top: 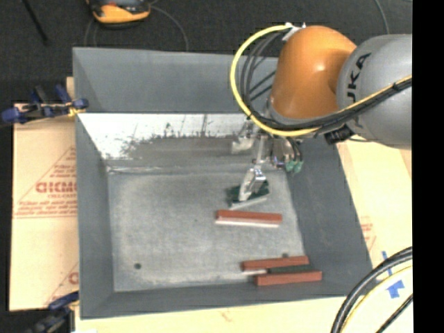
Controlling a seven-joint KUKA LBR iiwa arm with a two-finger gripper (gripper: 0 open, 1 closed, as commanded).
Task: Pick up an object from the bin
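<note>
**Dark green piece (261, 195) lying just right of the frame's centre**

The dark green piece is sitting small and low on the bin floor, and the gripper (254, 186) is hanging directly over it, its tip at or near the top. Whether the gripper is open or closed I cannot tell. The piece is probably light and stiff, so gripping across its narrow width looks safest. Just below it a pale reddish stick (248, 218) is lying crosswise. Two brown sticks (275, 263) are resting well apart from it at lower right, near the bin wall (94, 207).
</note>
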